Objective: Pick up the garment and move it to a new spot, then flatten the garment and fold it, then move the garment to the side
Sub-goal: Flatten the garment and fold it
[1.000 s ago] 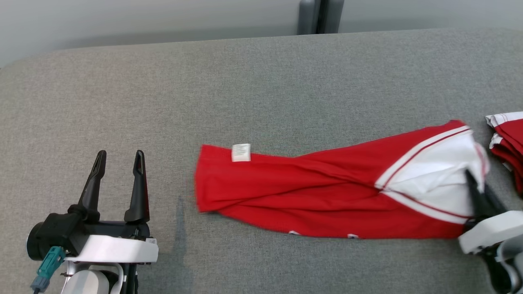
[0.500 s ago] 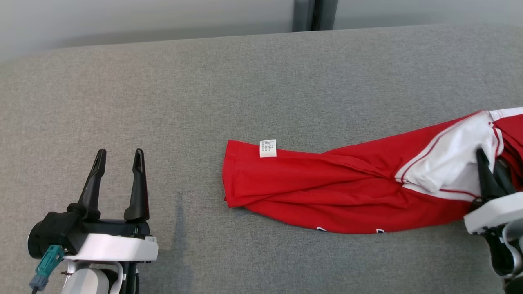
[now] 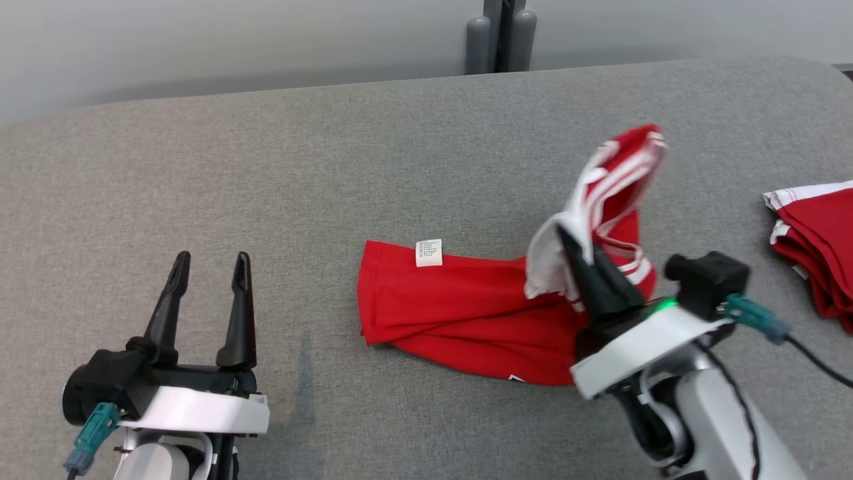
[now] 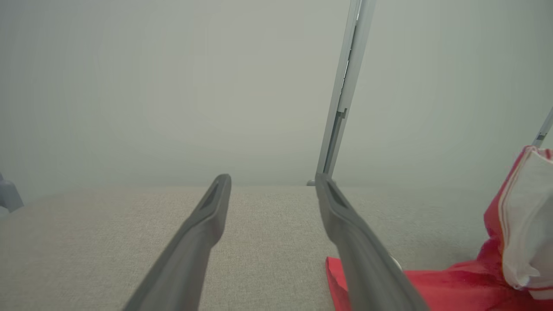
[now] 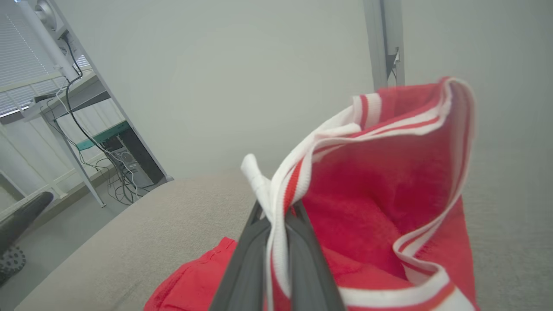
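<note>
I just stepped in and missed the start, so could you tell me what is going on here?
The robot's right gripper is shut on the striped white end of a red garment, holding that end up off the grey table while the rest lies on it. The left gripper is open and empty. A pile of red garments lies at the table's right edge.
</note>
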Controlling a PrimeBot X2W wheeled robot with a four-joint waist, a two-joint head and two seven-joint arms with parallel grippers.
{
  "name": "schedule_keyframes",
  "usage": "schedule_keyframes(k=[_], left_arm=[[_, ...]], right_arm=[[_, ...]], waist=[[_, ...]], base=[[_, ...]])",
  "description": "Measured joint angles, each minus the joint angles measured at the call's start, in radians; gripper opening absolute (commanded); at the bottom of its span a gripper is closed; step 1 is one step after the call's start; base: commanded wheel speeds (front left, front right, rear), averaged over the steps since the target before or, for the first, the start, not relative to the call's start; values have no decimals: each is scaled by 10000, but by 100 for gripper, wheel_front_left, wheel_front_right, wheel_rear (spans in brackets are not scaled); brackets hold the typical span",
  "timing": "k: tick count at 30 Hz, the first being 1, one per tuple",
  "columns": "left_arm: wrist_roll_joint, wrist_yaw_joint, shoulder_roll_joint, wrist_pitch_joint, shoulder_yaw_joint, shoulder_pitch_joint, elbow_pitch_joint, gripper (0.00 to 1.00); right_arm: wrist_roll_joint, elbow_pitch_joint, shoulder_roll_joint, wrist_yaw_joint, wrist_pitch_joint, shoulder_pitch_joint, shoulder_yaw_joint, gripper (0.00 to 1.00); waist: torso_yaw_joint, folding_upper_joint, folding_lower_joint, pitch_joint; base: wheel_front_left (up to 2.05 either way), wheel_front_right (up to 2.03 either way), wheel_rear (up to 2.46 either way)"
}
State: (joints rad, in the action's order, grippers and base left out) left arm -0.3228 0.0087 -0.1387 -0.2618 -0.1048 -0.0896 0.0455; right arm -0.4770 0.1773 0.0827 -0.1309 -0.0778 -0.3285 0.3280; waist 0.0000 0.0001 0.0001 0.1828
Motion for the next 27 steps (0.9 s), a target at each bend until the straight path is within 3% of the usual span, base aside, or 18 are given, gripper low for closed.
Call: schedule_keyframes(k=[6, 12, 20, 21, 22, 23, 27], left_arm=[[13, -161, 155, 0, -238, -75, 205, 100], [-21, -286, 280, 0, -353, -218, 412, 100], [-21, -439, 374, 0, -293, -414, 522, 100], [-19, -445, 387, 0, -291, -420, 541, 100], [-17, -460, 407, 0, -280, -425, 548, 100], [-15, -464, 424, 0, -257, -433, 550, 100], [48, -477, 458, 0, -144, -488, 568, 100]], right_arm=[[-196, 330, -307, 2, 46, -368, 1417, 0], [-1457, 1275, -337, 2, -650, -905, 3246, 0], [-2479, 2986, -341, 2, -1371, -1976, 4454, 0], [-2583, 3127, -339, 2, -1448, -2097, 4573, 24], [-2681, 3196, -336, 2, -1509, -2197, 4681, 66], [-2754, 3233, -337, 2, -1580, -2297, 4784, 100], [-2794, 3003, -332, 2, -1768, -2602, 5106, 100]], waist=[[383, 0, 0, -12], [951, 0, 0, 80], [1365, -1, 0, 411], [1374, 0, 0, 445], [1377, 0, 0, 474], [1369, 0, 0, 500], [1243, 0, 0, 549]], base=[[0, 0, 0], [0, 0, 0], [0, 0, 0], [0, 0, 0], [0, 0, 0], [0, 0, 0], [0, 0, 0]])
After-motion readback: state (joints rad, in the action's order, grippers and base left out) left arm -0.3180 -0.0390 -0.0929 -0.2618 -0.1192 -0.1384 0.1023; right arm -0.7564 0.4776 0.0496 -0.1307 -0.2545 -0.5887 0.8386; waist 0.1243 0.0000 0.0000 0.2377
